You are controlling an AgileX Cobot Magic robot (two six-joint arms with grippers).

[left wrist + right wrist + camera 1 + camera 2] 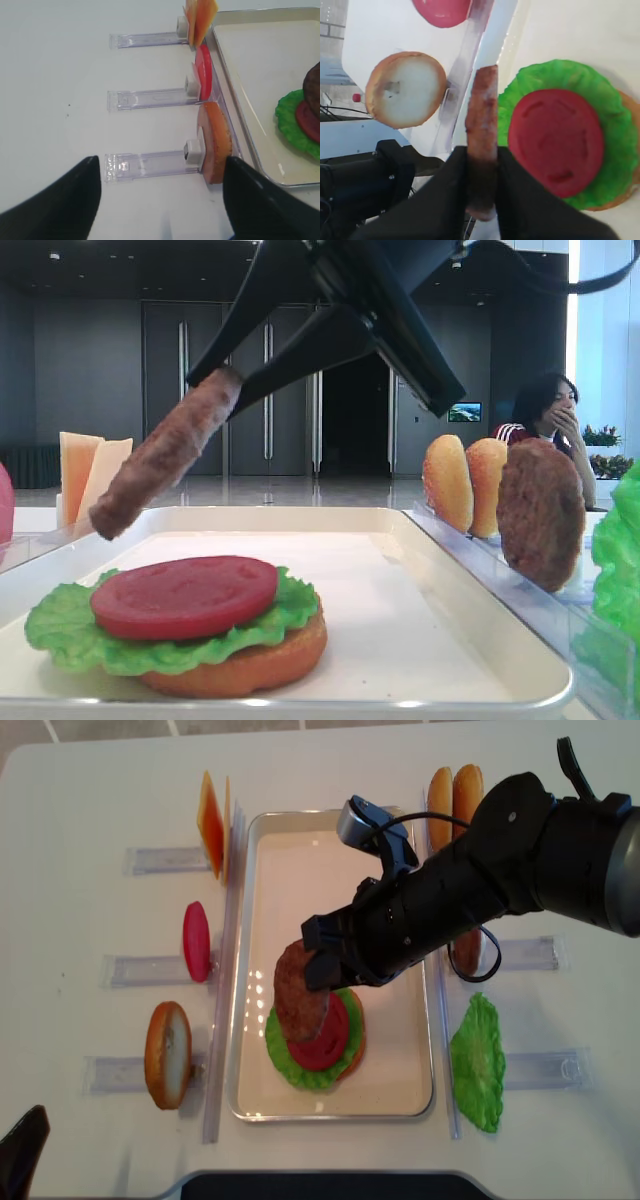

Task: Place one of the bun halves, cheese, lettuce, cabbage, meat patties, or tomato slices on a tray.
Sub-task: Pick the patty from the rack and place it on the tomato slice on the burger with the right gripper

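Best done by lowering the meat patty (298, 990) slowly until flat over the tomato slice (324, 1031), then centring before release (a drop from this height, edge-on, would likely roll it off the stack). Tilt needs taking out first: disc held on edge, leaning down to the left in the low side view, lower rim hanging above the left part of the tray (400, 1095). Below it on the tray, a bun half (250, 665), then lettuce (70, 630), then the tomato slice, all stacked and looking level. Worth keeping clear of the clear holders along the tray's left rim.

Right gripper (481, 177): pinched tight on the patty's upper part, one dark finger on each face, patty standing out past the fingertips toward the tray. No contact with tray or stack.

Left gripper (160, 200): spread wide, holding nothing, hovering over the table beside the spare bun half (215, 142) in its holder (well apart from the tray work). Sensible to leave there.
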